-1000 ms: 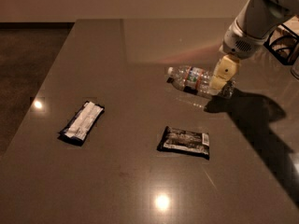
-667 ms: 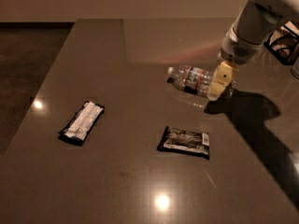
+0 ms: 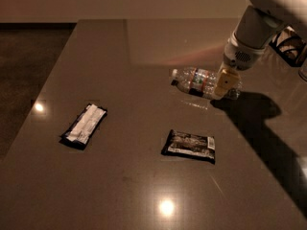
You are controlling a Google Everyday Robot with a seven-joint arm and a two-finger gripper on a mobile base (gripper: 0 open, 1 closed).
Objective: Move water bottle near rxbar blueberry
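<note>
The water bottle (image 3: 197,82) lies on its side on the dark table, right of the middle, with its white cap pointing left. My gripper (image 3: 224,84) hangs from the white arm at the upper right and sits over the bottle's base end, against or around it. The rxbar blueberry (image 3: 84,125), dark blue with a pale centre panel, lies flat at the left of the table, well away from the bottle.
A blackish bar wrapper (image 3: 189,146) with a small white end patch lies in front of the bottle. The table (image 3: 144,42) has its left edge next to dark floor. A dark object (image 3: 290,44) sits at the far right behind the arm.
My gripper has come down a little and slightly left at the bottle's base end. The bottle and both wrappers have stayed where they were.
</note>
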